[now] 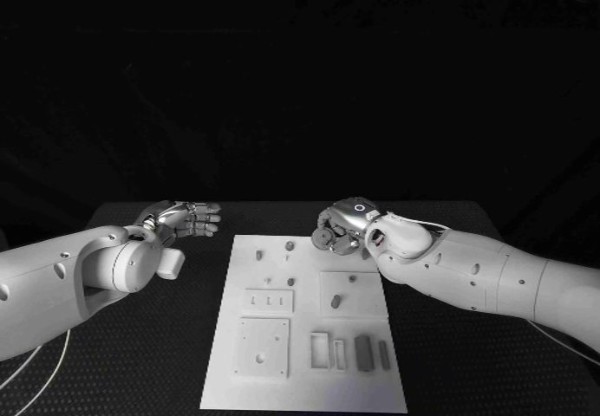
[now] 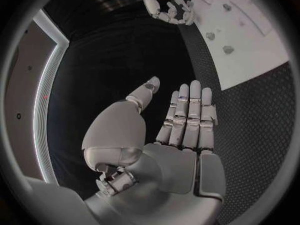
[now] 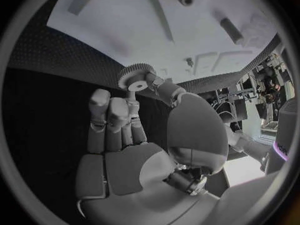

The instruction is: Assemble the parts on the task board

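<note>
Your right hand (image 1: 345,228) is pinching a small gear (image 3: 134,78) above the task board's (image 1: 306,386) upper edge.

The gear is sitting between thumb and fingertips (image 3: 100,98), just over the white board at centre frame. Your left hand (image 1: 185,217) is hovering left of the board over the black table (image 1: 481,373), fingers held together, holding nothing.

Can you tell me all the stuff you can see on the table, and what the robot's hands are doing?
table: one, black, under everything.
task board: one, white, middle of the table.
parts: several, grey, small, lying on or standing in the task board; exact count unclear.
gear: one, grey, toothed, pinched in the right hand's fingers above the board's far end.
left hand: silver, fingers held together, holding nothing, beside the board's far left corner.
right hand: silver, over the board's far edge, holding the gear.
</note>
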Controlling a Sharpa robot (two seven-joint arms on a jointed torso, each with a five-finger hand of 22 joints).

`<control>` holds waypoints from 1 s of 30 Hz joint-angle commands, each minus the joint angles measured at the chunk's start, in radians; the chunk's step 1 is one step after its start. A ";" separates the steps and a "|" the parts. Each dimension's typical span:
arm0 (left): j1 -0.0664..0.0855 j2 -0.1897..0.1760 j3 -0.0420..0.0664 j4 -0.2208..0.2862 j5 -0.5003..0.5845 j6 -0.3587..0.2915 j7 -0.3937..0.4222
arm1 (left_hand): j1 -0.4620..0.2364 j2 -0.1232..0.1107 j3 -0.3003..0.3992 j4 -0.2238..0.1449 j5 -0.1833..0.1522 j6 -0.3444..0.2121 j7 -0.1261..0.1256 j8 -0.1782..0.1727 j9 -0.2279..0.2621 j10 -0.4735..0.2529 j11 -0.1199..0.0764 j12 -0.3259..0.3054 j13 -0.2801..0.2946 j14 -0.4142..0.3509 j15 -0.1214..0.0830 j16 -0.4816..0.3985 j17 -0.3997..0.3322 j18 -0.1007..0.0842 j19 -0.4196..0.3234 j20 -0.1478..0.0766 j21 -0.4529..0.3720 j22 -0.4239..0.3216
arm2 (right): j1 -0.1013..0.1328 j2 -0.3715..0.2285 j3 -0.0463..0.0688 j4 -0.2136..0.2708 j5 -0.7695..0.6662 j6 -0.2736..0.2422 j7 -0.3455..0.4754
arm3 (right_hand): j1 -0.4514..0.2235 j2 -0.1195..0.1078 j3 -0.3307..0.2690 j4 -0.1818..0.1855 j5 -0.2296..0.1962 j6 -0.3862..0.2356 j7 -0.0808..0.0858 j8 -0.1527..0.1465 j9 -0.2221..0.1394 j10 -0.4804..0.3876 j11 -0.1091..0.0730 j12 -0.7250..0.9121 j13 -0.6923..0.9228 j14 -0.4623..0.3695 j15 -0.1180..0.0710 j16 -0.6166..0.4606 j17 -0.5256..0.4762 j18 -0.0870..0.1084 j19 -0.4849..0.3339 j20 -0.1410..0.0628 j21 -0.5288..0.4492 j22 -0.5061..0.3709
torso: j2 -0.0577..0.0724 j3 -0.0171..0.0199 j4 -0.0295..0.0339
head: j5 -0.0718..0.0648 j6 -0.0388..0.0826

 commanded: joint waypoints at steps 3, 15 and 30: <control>0.001 0.000 0.001 0.006 -0.004 0.002 0.006 | -0.007 0.001 0.004 0.003 -0.002 -0.004 0.005 -0.004 0.001 -0.007 -0.002 -0.004 0.001 0.000 0.008 -0.005 0.002 0.018 -0.008 0.002 0.007 0.021 | 0.000 0.016 0.000 0.049 -0.133 -0.020 -0.079 | 0.006 -0.016 0.014 0.015 -0.005 0.127 0.023 0.015 0.030 0.009 0.000 -0.006 -0.002 0.004 -0.003 -0.007 0.000 0.044 0.007 -0.002 0.006 0.009 | 0.001 0.0011 -0.0003 | 0.008 0.002; 0.001 0.005 0.001 0.004 -0.004 0.003 0.006 | -0.005 -0.001 0.005 0.001 -0.002 -0.004 0.005 -0.004 0.002 -0.007 -0.002 -0.004 0.001 0.000 0.008 -0.006 0.003 0.019 -0.008 0.003 0.008 0.021 | -0.001 0.098 -0.035 0.030 -0.258 -0.039 -0.119 | 0.008 -0.028 0.027 0.025 -0.006 0.128 0.022 0.015 0.032 0.013 -0.001 -0.008 -0.003 0.004 -0.002 -0.007 -0.001 0.044 0.007 0.000 0.007 0.009 | 0.001 0.0015 0.0011 | 0.020 0.006; 0.000 0.016 0.001 -0.006 -0.004 0.006 0.007 | -0.005 0.000 0.005 0.001 -0.003 -0.004 0.005 -0.005 0.003 -0.007 -0.003 -0.004 0.001 0.000 0.008 -0.007 0.003 0.019 -0.008 0.003 0.008 0.021 | -0.017 0.173 -0.076 -0.041 -0.265 -0.038 -0.114 | 0.008 -0.029 0.028 0.024 -0.006 0.128 0.022 0.015 0.033 0.015 -0.001 -0.009 -0.003 0.004 -0.002 -0.007 -0.001 0.044 0.007 0.001 0.008 0.010 | 0.001 0.0017 0.0034 | 0.027 0.005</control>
